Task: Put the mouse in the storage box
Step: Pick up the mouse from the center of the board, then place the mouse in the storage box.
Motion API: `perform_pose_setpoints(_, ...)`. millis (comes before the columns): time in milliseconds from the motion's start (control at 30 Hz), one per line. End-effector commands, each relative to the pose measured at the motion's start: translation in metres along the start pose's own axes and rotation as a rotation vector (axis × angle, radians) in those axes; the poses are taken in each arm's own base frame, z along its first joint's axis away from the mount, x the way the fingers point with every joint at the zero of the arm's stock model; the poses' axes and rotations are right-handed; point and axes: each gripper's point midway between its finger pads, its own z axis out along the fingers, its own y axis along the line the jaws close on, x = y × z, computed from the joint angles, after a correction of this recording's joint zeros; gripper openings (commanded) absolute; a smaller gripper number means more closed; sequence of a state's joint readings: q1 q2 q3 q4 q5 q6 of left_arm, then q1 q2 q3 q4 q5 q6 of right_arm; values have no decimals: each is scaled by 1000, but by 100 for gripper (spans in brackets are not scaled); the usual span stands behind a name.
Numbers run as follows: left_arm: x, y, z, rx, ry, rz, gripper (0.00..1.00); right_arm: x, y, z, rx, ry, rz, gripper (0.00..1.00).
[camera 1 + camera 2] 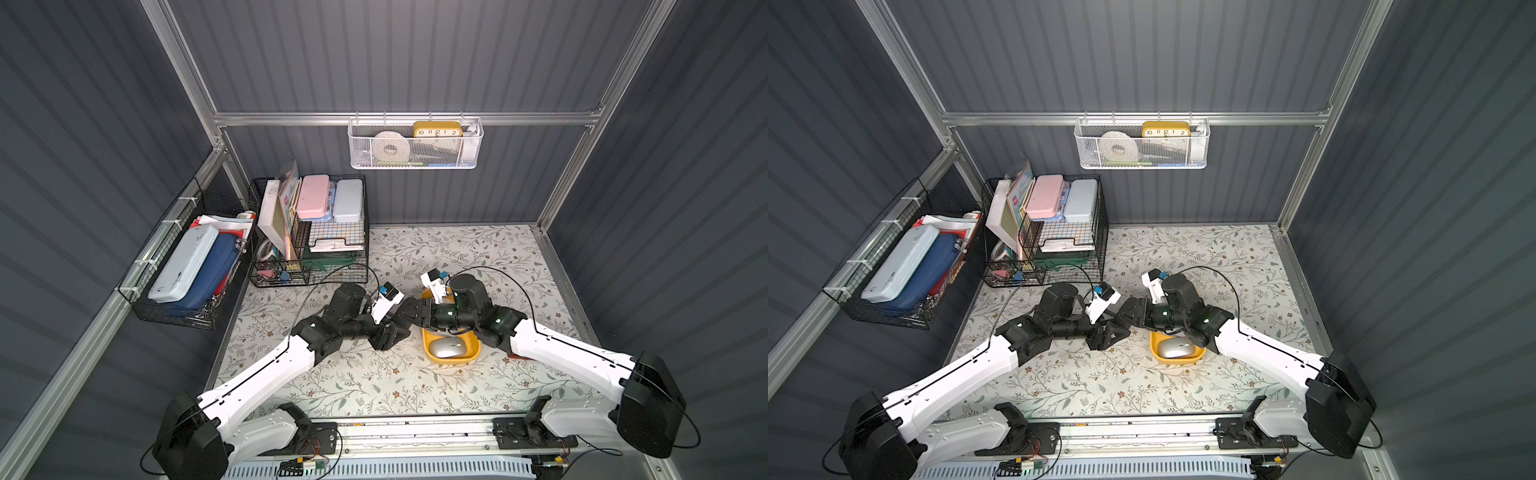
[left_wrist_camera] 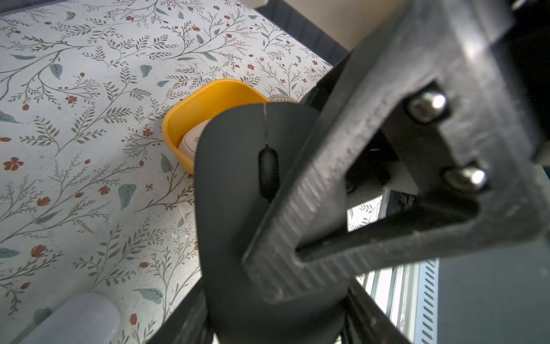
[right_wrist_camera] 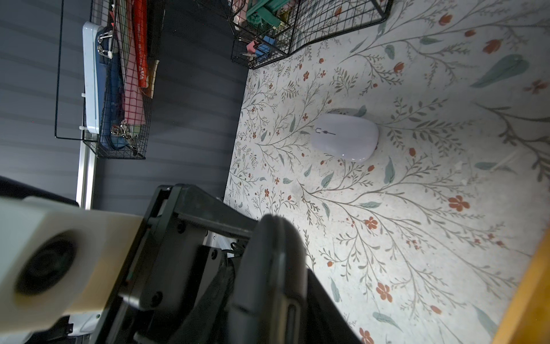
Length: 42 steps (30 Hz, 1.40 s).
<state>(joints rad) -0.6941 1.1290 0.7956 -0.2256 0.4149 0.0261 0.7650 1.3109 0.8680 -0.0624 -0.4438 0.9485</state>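
Mouse [image 2: 232,208] looks light, rigid, slick; left tool [image 1: 390,334] pinches its side edges; right tool [image 1: 409,313] state unclear; grip its bare end.

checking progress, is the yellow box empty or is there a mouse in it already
Not empty: a silver mouse lies inside the yellow box, seen in both top views.
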Motion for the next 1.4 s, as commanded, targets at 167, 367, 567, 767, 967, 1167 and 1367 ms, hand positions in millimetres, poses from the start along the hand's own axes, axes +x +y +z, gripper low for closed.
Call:
perform_pose_setpoints(167, -2, -6, -3, 17, -15, 28, 37, -7, 19, 1, -58, -11, -27, 28)
perform_pose_setpoints(367, -1, 1, -6, -35, -18, 10, 81, -15, 13, -3, -19, -70, -35, 25)
perform_pose_setpoints(567, 9, 6, -17, -100, 10, -17, 99, -32, -9, -14, 71, -141, -27, 24)
perform_pose_setpoints(767, 21, 36, -44, -341, 35, -156, 99, -66, -60, -46, 199, -324, 67, 22)
perform_pose_setpoints(967, 43, 67, -88, -632, 18, -317, 99, -87, -92, -80, 312, -503, 102, 22)
perform_pose_setpoints(1167, 70, 80, -126, -822, -11, -420, 100, -95, -109, -81, 324, -583, 142, 23)
perform_pose_setpoints(1367, 109, 91, -152, -1010, 6, -629, 100, -95, -125, -79, 357, -614, 206, 28)
